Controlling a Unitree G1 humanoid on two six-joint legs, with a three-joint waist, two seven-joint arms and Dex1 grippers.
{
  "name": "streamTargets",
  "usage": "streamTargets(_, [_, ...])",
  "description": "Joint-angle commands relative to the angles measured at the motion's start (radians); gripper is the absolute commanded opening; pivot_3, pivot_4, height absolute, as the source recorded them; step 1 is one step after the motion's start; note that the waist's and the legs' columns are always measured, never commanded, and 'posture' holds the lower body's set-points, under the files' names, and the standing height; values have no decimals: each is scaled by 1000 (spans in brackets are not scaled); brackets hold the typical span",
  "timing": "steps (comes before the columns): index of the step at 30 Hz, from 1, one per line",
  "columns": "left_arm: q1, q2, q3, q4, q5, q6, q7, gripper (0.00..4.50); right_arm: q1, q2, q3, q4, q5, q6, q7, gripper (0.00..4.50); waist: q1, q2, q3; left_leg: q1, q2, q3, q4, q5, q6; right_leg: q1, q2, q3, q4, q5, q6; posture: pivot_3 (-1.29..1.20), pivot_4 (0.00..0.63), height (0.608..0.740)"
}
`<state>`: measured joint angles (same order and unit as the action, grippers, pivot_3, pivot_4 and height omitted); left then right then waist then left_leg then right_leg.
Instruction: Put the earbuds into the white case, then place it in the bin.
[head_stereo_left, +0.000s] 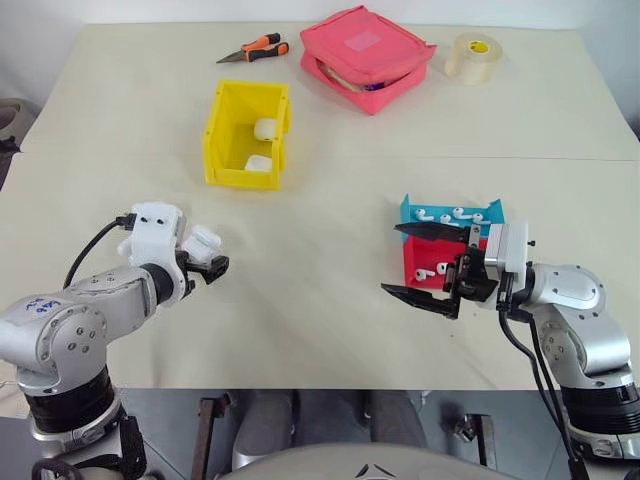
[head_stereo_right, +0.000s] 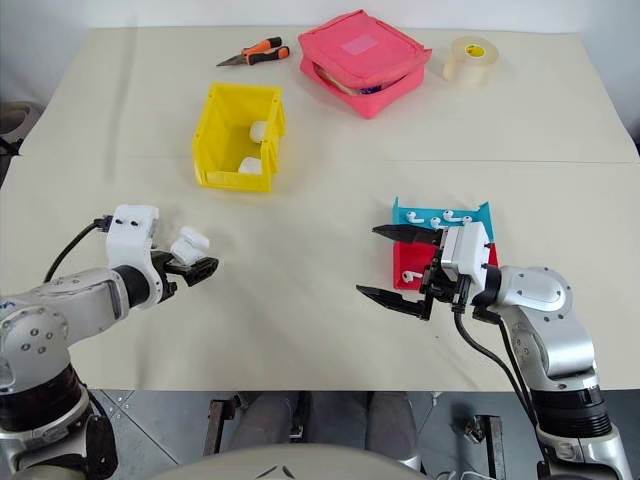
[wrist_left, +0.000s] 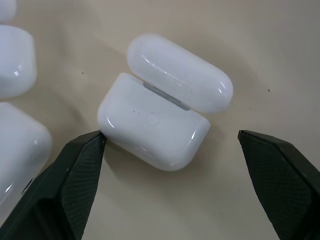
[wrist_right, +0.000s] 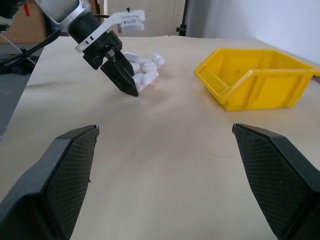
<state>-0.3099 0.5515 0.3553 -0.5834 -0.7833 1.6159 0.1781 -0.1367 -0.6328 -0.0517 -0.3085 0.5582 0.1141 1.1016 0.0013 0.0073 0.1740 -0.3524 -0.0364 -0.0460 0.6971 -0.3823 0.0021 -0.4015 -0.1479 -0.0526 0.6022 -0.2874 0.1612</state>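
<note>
Case: the small glossy white rounded-rectangle case (wrist_left: 152, 127) you are after lies on the cream table (head_stereo_left: 330, 190) with its hinged lid (wrist_left: 180, 72) swung open, at the near edge of a cluster of like cases, just ahead of your left tool (wrist_left: 170, 165).
Axis: its long side runs across the gap between your left tool's fingers, lid end pointing away from the wrist; you cannot see from here whether anything sits inside.
Progress: two closed white cases (head_stereo_left: 262, 145) already rest in the bright yellow plastic bin (head_stereo_left: 222, 135); this open one looks not yet loaded or binned.
Left: load the earbuds, close the lid, carry it to the bin.
Left tool: spread wide, holding nothing, one finger (wrist_left: 70, 170) almost at the case's corner.
Earbuds: tiny white stemmed earbuds (head_stereo_left: 455, 215) lie in the small blue tray (head_stereo_left: 415, 207) and red tray (head_stereo_left: 415, 255) on your right.
Right tool: your right tool (head_stereo_left: 425, 265) hangs fully spread and empty beside those trays, pointing towards your left.
</note>
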Motion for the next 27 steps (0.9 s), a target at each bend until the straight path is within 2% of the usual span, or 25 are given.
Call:
streamTargets(1, [-12, 87, -16, -16, -49, -2, -36, 4483, 4, -6, -29, -31, 10, -11, -6, 4500, -2, 0, 0, 0, 0, 0, 0, 0, 0, 0, 0, 0, 0, 0, 0, 0, 150, 740])
streamTargets(6, [-20, 245, -83, 21, -54, -2, -153, 4483, -7, 4, -18, -19, 3, -22, -8, 4500, -2, 0, 0, 0, 0, 0, 0, 0, 0, -1, 0, 0, 0, 0, 0, 0, 150, 740])
streamTargets(9, [-41, 287, -124, 33, -27, -22, -225, 4483, -9, 10, -14, -17, 0, -25, -10, 4500, 1, 0, 0, 0, 0, 0, 0, 0, 0, -1, 0, 0, 0, 0, 0, 0, 150, 740])
streamTargets(16, [-110, 442, -311, 174, 96, -244, -446, 4483, -6, 18, -11, -24, -4, -23, -14, 4500, -2, 0, 0, -1, 0, 1, -1, 0, 0, -1, 0, 0, -1, 0, 0, 0, 150, 740])
streamTargets(21, [-160, 481, -393, 249, 163, -320, -555, 4483, 2, 14, -18, -34, -3, -19, -21, 4500, -2, 0, 0, -1, 0, 1, -2, 0, 0, -2, 0, 0, -1, 0, 0, 0, 150, 740])
streamTargets(27, [-178, 470, -467, 315, 241, -386, -635, 4483, 13, 10, -22, -47, -2, -15, -34, 4500, -2, -1, 0, -2, 0, 2, -2, 0, 0, -3, 0, 0, 0, 0, 0, 0, 150, 740])
